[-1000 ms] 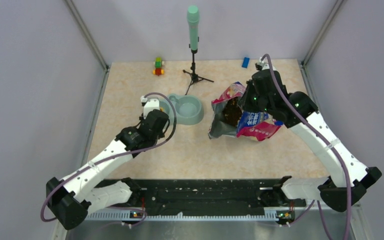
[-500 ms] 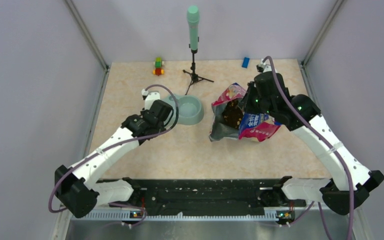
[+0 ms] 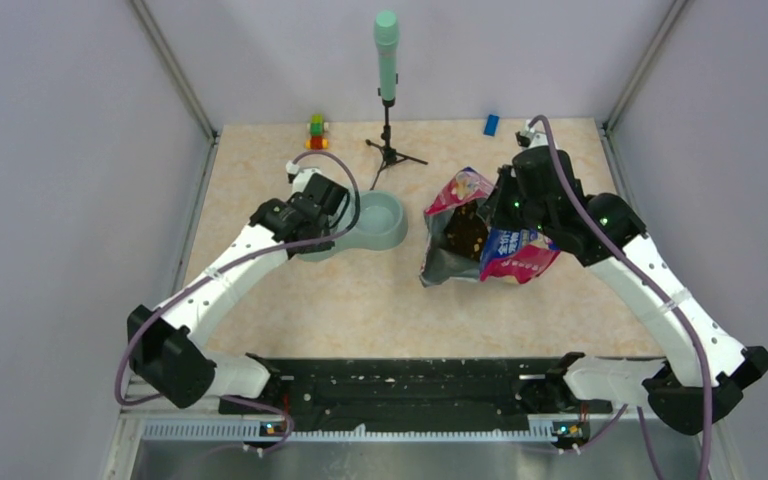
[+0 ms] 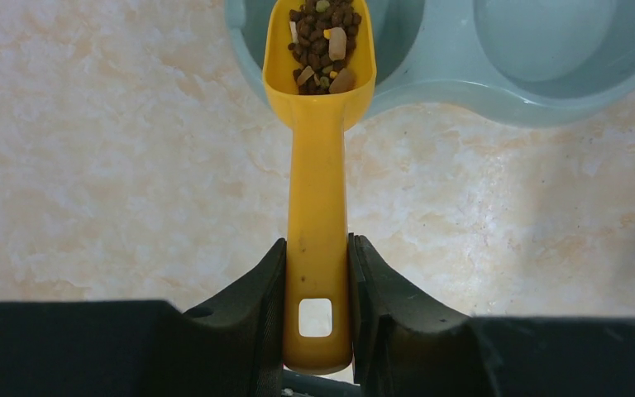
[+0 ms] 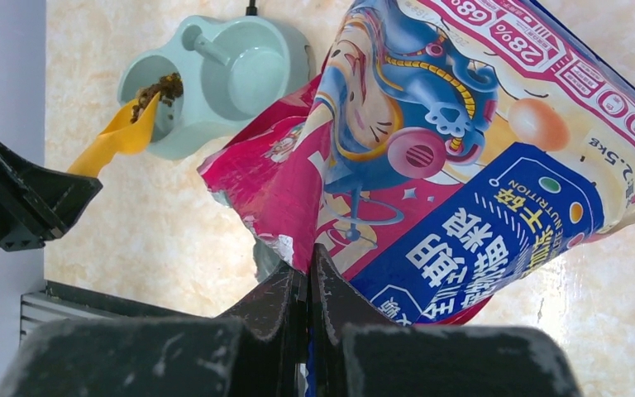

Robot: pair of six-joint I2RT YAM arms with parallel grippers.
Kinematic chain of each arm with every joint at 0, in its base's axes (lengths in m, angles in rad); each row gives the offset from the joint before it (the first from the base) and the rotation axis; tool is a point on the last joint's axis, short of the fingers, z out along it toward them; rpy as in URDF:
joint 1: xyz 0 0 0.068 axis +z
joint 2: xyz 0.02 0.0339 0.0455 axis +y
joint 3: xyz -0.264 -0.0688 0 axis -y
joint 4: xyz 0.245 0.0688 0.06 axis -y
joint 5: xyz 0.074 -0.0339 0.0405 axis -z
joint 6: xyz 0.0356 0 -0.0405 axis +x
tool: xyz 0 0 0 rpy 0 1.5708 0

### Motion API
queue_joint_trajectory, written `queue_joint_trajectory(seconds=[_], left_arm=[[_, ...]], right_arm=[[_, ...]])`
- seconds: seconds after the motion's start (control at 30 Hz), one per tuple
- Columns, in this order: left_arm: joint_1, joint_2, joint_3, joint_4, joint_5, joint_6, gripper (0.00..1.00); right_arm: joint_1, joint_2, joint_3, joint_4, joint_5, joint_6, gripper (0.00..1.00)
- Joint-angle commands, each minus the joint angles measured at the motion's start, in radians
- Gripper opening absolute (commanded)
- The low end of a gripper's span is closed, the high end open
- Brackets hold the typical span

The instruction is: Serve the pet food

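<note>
Though crumbly, pet food (image 4: 321, 41) in smooth scoop (image 4: 317, 207) tight in left claw (image 4: 317, 248); glossy bag (image 5: 463, 149) tight in right claw (image 5: 308, 265)

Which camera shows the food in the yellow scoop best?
The left wrist view: the pet food fills the scoop right in front of the lens, individual pellets visible, over the bowl. The right wrist view shows it small and distant. From the top view, the left arm hides it.
</note>
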Motion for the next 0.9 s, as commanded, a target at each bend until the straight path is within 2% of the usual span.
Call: queue_joint_trajectory(seconds=[0.0,0.17,0.37,0.6,0.87], left_arm=[[0.031,0.04,0.079,-0.066,0.037,-0.023,0.0],[0.051,0.083,0.118,-0.112,0.051,-0.053,0.0],[0.064,0.204,0.269,-0.309,-0.017,-0.143,0.0],[0.079,0.216,0.311,-0.273,0.118,-0.128,0.0],[0.097,0.196,0.371,-0.286,0.197,-0.15,0.0]], right_arm=[[0.003,-0.059,0.007,0.091,-0.031,0.01,0.0],[0.003,-0.071,0.007,0.082,-0.024,0.011,0.0],[0.003,-0.09,0.012,0.056,0.005,0.006,0.0],[0.003,-0.114,0.014,0.036,0.024,0.012,0.0],[0.003,-0.116,0.009,0.041,0.02,0.01,0.0]])
